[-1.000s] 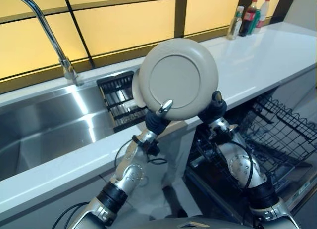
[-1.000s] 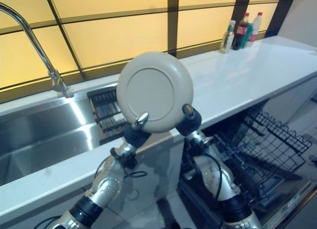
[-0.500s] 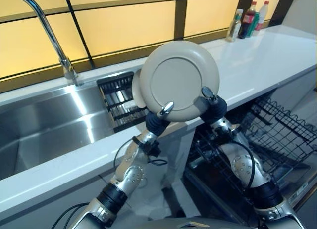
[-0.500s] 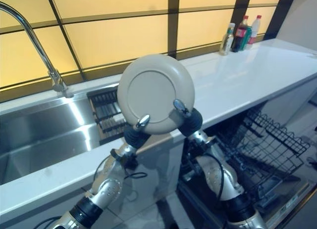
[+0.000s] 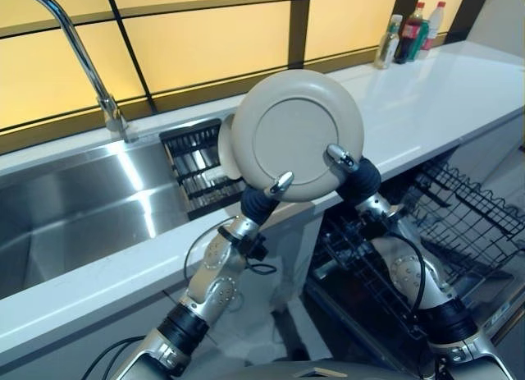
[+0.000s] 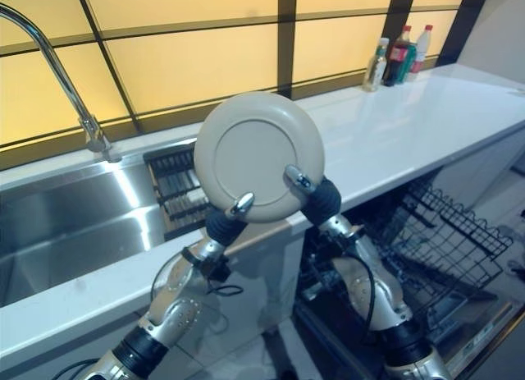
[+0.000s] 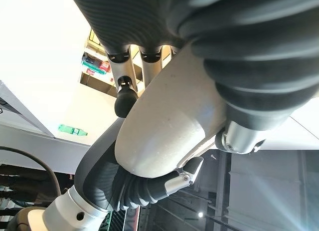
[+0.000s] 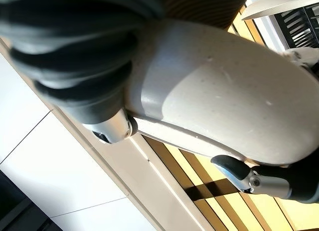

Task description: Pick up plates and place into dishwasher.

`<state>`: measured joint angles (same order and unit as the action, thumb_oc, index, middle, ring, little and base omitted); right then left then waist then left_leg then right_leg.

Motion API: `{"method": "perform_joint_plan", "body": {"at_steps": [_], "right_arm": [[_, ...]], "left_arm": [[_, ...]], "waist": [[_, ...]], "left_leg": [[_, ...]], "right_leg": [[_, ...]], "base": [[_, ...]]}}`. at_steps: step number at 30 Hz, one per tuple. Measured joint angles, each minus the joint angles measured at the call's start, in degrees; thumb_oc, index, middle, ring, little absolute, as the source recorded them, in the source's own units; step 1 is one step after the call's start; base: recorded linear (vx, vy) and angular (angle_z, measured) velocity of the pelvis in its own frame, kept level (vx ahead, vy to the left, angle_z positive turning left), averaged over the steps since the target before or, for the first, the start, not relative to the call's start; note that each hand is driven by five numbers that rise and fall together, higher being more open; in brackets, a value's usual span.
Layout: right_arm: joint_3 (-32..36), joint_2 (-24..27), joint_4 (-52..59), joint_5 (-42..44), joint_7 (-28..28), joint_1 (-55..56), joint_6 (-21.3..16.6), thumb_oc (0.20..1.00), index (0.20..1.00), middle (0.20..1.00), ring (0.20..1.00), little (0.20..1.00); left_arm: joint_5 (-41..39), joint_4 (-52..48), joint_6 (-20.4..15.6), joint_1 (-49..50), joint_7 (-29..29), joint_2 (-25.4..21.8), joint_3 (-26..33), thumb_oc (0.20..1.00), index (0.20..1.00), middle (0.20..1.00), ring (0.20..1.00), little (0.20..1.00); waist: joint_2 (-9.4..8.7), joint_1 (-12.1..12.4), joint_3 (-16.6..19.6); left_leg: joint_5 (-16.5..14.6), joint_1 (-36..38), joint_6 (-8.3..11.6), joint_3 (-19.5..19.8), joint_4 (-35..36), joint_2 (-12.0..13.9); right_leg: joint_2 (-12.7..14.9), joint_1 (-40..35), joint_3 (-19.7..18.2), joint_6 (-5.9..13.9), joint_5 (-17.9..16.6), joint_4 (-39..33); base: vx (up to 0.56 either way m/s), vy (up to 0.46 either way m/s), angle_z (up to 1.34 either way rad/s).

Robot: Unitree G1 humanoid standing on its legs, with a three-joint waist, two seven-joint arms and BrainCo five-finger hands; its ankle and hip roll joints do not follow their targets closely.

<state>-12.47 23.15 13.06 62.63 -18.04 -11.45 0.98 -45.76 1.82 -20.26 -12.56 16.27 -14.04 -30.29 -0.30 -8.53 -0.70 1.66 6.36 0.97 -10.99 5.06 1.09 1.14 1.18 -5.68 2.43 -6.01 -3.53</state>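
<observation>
While both hands, left hand [image 5: 267, 197] and right hand [image 5: 353, 173], gripped 1 plate [image 5: 297, 134] above the counter [image 5: 426, 101], the dishwasher [image 5: 459, 224] rack, probably empty, waited for it.

Warm yellow light glows through the backlit amber window panels [image 5: 205, 43], throwing white glare streaks across the stainless steel sink basin [image 5: 139, 201], while both wrist views blur close up.
</observation>
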Motion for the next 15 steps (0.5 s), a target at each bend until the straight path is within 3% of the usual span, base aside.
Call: {"method": "perform_joint_plan", "body": {"at_steps": [3,4,5,15], "right_arm": [[0.37,-0.04,0.0,-0.07,-0.23,0.01,0.17,0.2,0.2,0.2,0.2,0.2],[0.48,-0.09,-0.05,-0.07,-0.23,0.01,0.33,0.2,0.2,0.2,0.2,0.2],[0.52,-0.09,-0.08,-0.07,-0.25,0.01,0.38,0.2,0.2,0.2,0.2,0.2],[0.87,-0.34,0.13,-0.01,-0.28,0.68,-1.57,0.2,0.2,0.2,0.2,0.2]], "left_arm": [[-0.01,-0.34,0.72,0.0,-0.24,0.02,0.0,0.2,0.2,0.2,0.2,0.2],[0.0,-0.36,0.83,0.0,-0.49,0.03,0.0,0.539,0.539,0.539,0.539,0.539],[0.02,-0.4,0.93,0.0,-0.84,0.03,0.0,1.0,1.0,1.0,1.0,1.0],[2.28,-0.31,2.65,2.56,-4.79,-1.36,0.87,1.0,1.0,1.0,1.0,1.0]], "waist": [[0.0,-0.01,0.0],[-0.01,-0.03,-0.01],[-0.01,-0.03,-0.01],[-0.09,-0.15,-0.06]], "left_leg": [[0.0,0.0,0.0,0.0,0.0,0.0],[0.0,0.0,0.0,0.0,0.0,0.0],[0.0,0.0,0.0,-0.03,0.0,0.0],[-0.18,-0.11,0.05,-0.09,0.23,0.02]], "right_leg": [[-0.01,0.0,0.0,0.0,0.0,-0.01],[-0.01,0.0,0.0,0.0,0.0,-0.01],[-0.01,0.01,0.01,0.0,0.0,0.0],[-0.03,0.04,-0.08,0.0,0.0,-0.26]], "base": [[0.0,0.0,0.0],[0.0,0.0,0.0],[0.0,0.0,0.0],[0.0,0.0,0.0]]}}
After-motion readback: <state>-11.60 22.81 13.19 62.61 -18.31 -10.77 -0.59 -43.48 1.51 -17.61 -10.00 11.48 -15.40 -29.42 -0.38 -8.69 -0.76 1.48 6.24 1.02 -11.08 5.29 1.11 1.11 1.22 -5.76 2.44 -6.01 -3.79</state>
